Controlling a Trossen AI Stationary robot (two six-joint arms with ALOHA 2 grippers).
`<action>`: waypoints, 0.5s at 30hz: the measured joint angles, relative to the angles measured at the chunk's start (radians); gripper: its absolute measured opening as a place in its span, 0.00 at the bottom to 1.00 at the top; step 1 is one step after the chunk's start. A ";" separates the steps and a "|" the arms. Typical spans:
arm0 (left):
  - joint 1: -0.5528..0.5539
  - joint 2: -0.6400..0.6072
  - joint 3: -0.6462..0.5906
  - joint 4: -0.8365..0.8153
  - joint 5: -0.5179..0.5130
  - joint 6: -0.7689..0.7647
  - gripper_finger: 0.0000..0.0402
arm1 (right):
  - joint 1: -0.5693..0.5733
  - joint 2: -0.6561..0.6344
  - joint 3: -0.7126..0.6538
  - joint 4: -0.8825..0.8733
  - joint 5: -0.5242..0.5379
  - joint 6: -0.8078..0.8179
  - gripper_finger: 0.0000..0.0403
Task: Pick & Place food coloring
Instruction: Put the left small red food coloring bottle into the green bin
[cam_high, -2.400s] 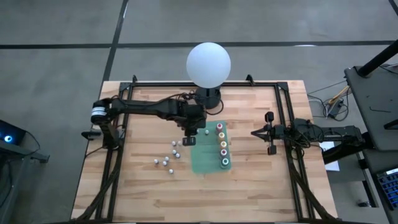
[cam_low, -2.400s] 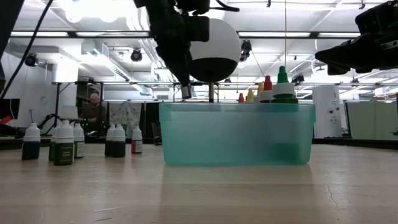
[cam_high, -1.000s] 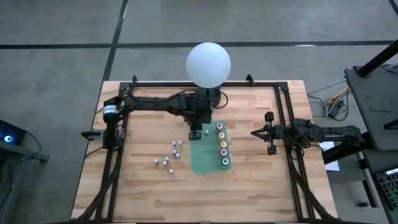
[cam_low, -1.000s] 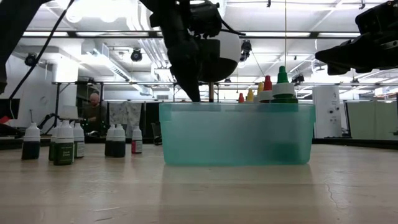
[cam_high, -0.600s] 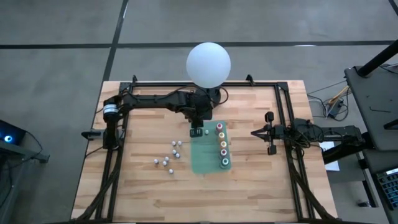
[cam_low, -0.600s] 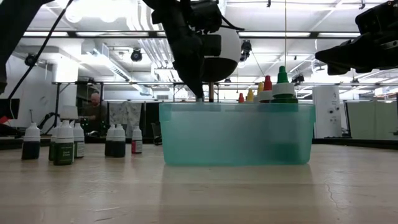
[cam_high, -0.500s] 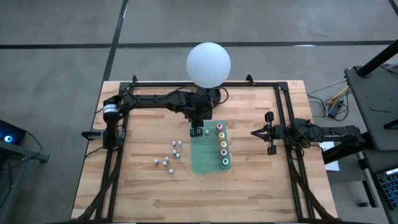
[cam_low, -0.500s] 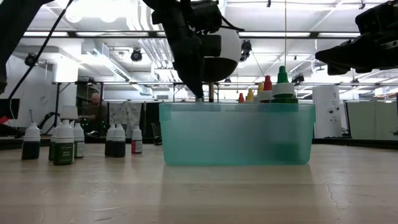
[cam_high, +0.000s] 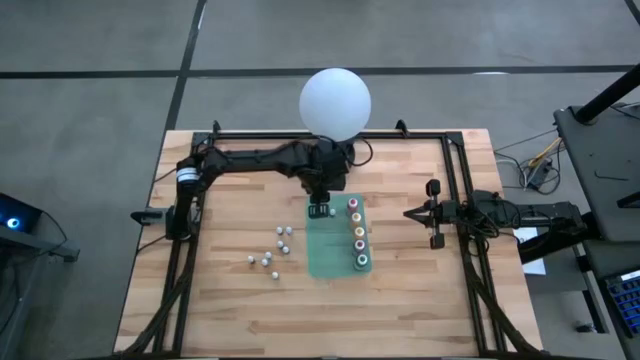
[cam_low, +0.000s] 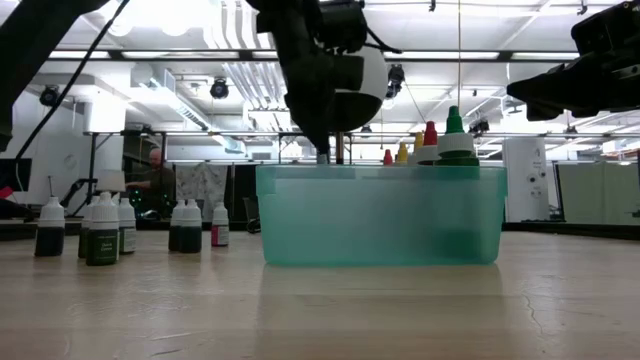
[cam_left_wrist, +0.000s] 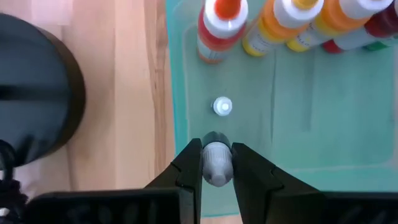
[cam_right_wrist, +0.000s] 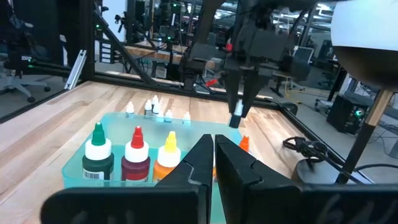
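Note:
A translucent teal bin (cam_high: 330, 258) stands mid-table with a row of colour-topped food coloring bottles (cam_high: 358, 236) along its right side and one small white-topped bottle (cam_left_wrist: 222, 106) on its floor. Several more small bottles (cam_high: 268, 256) stand on the wood left of the bin. My left gripper (cam_high: 320, 210) hangs over the bin's far left corner, shut on a small whitish bottle (cam_left_wrist: 216, 164). My right gripper (cam_high: 425, 212) waits shut at the table's right edge, pointing level at the bin. My left gripper pinches the small bottle's white-capped upper part (cam_left_wrist: 216, 155) between its two fingers. The fingers come from above, pointing steeply down. The bottle hangs upright below the fingertips (cam_right_wrist: 236, 118), lifted clear above the bin's rim (cam_low: 322, 166).
A big white globe lamp (cam_high: 335, 100) stands on a black base (cam_left_wrist: 31, 93) at the far edge, just beyond the bin. Black frame rails (cam_high: 465, 200) run along the table's sides. Bare wood lies toward the near edge. A person (cam_low: 152, 170) shows far behind the table.
My left gripper has carried the small bottle a little toward the table's far side and slightly right, from above the bin's left part to above its far left corner. It has stayed shut on the bottle.

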 joint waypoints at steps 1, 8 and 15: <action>0.000 0.000 0.008 -0.006 0.000 0.000 0.11 | 0.000 0.000 0.000 0.000 0.000 -0.001 0.02; 0.000 0.004 0.062 -0.036 0.001 0.009 0.11 | 0.000 0.000 0.000 0.000 0.000 0.000 0.02; -0.002 0.042 0.069 -0.054 0.001 0.004 0.11 | 0.000 0.000 0.000 0.000 0.000 0.000 0.02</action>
